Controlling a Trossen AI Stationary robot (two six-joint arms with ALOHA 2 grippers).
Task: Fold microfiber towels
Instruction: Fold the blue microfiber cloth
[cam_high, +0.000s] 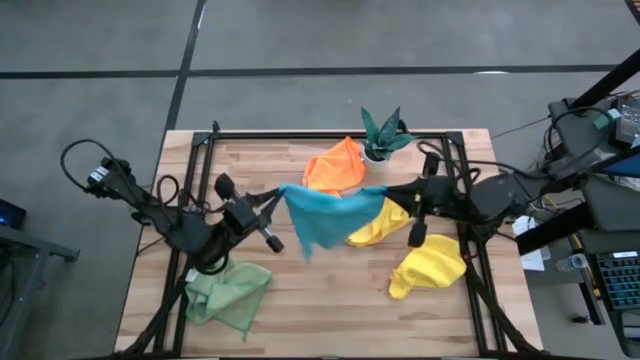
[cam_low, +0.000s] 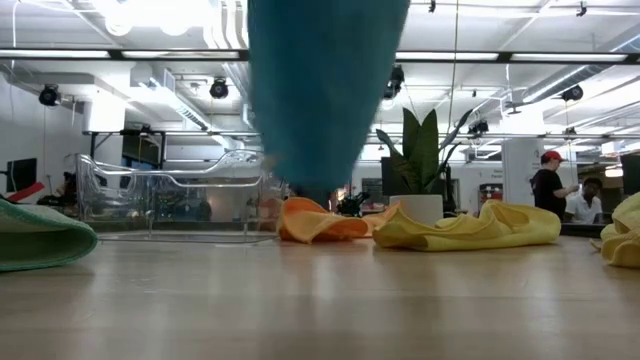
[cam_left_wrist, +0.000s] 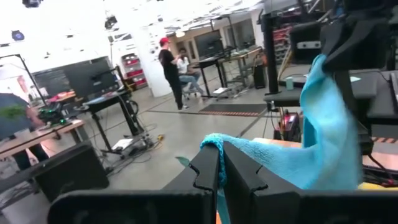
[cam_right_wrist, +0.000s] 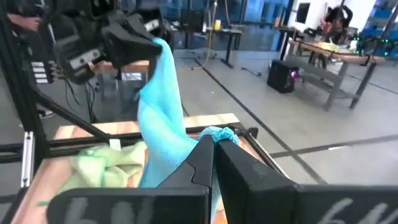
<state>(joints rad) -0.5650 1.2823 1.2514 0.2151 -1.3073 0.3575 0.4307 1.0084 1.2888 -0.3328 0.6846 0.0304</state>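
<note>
Sagging in a soft fuzzy triangle, the bright blue towel (cam_high: 325, 212) hangs above the wooden surface (cam_high: 330, 290), its corners pinched by the left gripper (cam_high: 283, 193) and the right gripper (cam_high: 385, 190), fingers pressed together.

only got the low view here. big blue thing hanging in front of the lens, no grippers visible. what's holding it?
Observer: Both arms. The left gripper is shut on one corner of the blue towel.
Operator: and the right?
Observer: The right gripper is shut on the opposite corner, so the towel is stretched between them above the table.
Operator: how many towels left down? I count maybe four.
Observer: Four: the orange towel, two yellow towels and the green towel, which lies near the left arm's base.
</note>
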